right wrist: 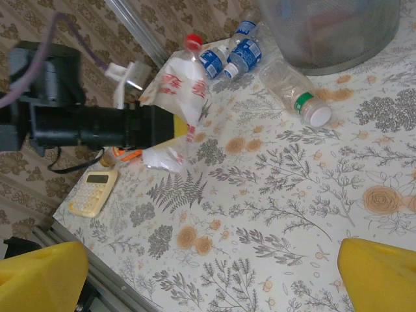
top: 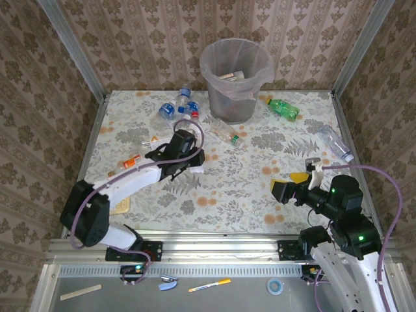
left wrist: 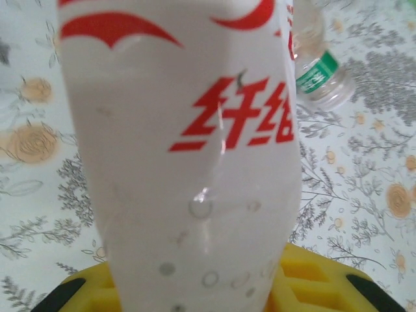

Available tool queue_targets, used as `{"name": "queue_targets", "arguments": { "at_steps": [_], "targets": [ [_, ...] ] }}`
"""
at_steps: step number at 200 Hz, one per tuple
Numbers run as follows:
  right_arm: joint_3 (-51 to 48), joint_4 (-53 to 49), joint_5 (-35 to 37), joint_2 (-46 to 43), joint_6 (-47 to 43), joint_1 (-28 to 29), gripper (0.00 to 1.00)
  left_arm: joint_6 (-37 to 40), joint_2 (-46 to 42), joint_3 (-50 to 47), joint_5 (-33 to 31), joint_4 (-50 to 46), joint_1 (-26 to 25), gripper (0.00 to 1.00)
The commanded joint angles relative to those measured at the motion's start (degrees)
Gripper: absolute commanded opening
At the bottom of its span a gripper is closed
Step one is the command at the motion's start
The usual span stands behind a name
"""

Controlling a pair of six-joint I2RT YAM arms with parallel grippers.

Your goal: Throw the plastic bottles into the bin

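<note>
My left gripper (top: 184, 139) is shut on a clear plastic bottle (left wrist: 195, 162) with red characters on a white label. In the right wrist view that bottle (right wrist: 175, 97) has a red cap and points toward the bin. The bin (top: 231, 104) stands at the far middle with some bottles inside. Blue-labelled bottles (top: 175, 107) lie to its left, and a clear one with a green label (top: 224, 132) lies just in front. A green bottle (top: 283, 108) and a clear one (top: 337, 143) lie at the right. My right gripper (top: 289, 184) is open with nothing in it, high over the right of the table.
A beige calculator (right wrist: 94, 192) lies near the front left edge. An orange-labelled bottle (top: 127, 162) and a clear one (top: 151, 140) lie beside the left arm. Patterned walls and metal posts close the table on three sides.
</note>
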Motion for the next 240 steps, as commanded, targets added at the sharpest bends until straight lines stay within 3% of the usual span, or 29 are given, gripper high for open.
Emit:
{"name": "queue_targets", "arguments": {
  "at_steps": [1,30,92,151,240],
  "targets": [
    [0.08,0.99,-0.86,0.57,0.09,0.45,1.00,6.80,-5.97,-1.83,-2.85,3.59,-0.75,0.27],
    [0.34,0.98,0.64,0.22,-0.04,0.41,1.00,11.12,-12.55,-3.24,-3.19,6.41,-1.26,0.27],
    [0.79,3.67,4.20,-0.55,-1.16,0.43,1.00,20.43,-19.92,-3.31,3.46,14.76,-1.52,0.28],
    [0.25,14.49,6.73,-2.04,-3.93,0.42,1.00,24.51,-17.25,0.54,8.57,20.88,-1.52,0.29],
    [-1.74,19.18,4.20,-7.46,-11.03,0.41,1.00,27.64,-8.94,6.85,11.40,32.70,-0.65,0.29]
  ]
}}
